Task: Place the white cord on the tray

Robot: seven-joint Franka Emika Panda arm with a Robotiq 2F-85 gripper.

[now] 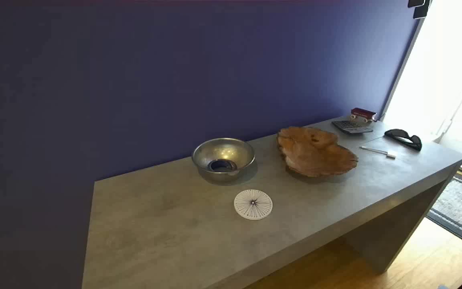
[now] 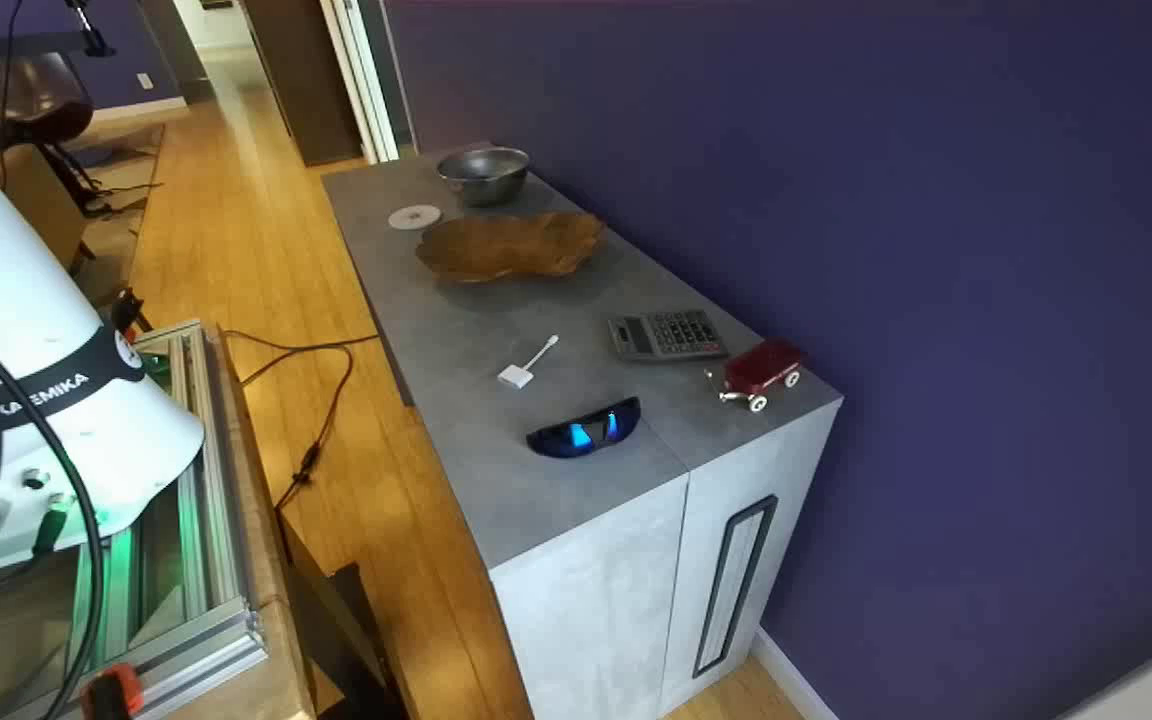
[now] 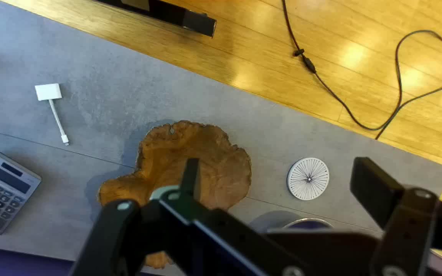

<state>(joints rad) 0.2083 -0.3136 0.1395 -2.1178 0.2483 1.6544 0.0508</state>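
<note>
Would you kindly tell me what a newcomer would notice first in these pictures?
Most likely the wide brown wooden tray with its wavy rim, on the grey tabletop beside the metal bowl. Next might come the white disc with radiating dark lines, near the bowl, and the red toy wagon at the tabletop's corner by the purple wall. In the wrist view, the open black gripper looms large, partly hiding the tray.

In an exterior view, light whites out the far-right opening (image 1: pixel 451 68) while the purple-blue wall (image 1: pixel 155 80) dims leftward. In my wrist view, glare spots the wooden floor (image 3: pixel 359 69), soft shadow edges the brown dish (image 3: pixel 221 165), and my gripper (image 3: pixel 276 163) looks blurred.
</note>
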